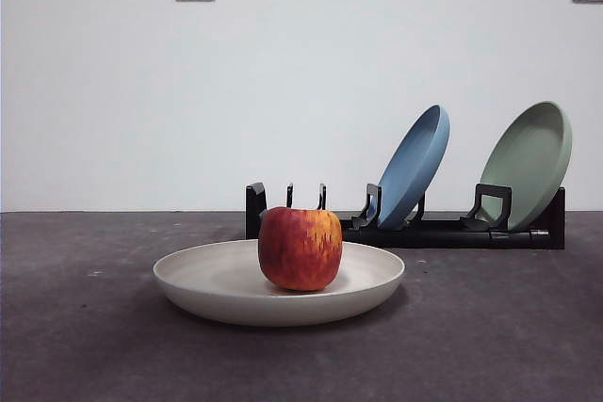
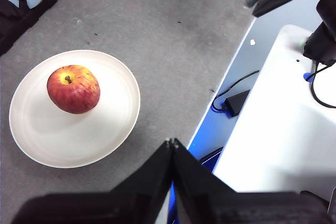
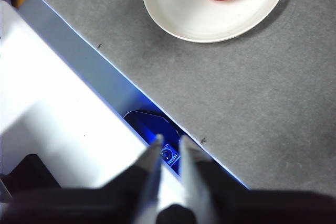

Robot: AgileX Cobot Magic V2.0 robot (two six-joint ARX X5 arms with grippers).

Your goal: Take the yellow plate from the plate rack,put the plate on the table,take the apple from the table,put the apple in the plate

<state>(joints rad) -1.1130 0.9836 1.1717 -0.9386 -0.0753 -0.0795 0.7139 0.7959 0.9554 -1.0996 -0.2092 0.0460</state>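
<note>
I am seeing the apple [image 1: 300, 248] sitting in the yellow plate [image 1: 217, 281] mid-table before the plate rack [image 1: 443, 231], left gripper [image 2: 171, 142] closed empty, right gripper [image 3: 169, 141] barely parted, empty, both hanging over the near table edge; task judged complete, nothing left to grasp.

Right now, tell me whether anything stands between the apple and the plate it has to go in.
Nothing does. The apple already sits in the yellow plate on the table, in front of the rack. Both grippers are pulled back off the table edge, holding nothing.
</note>
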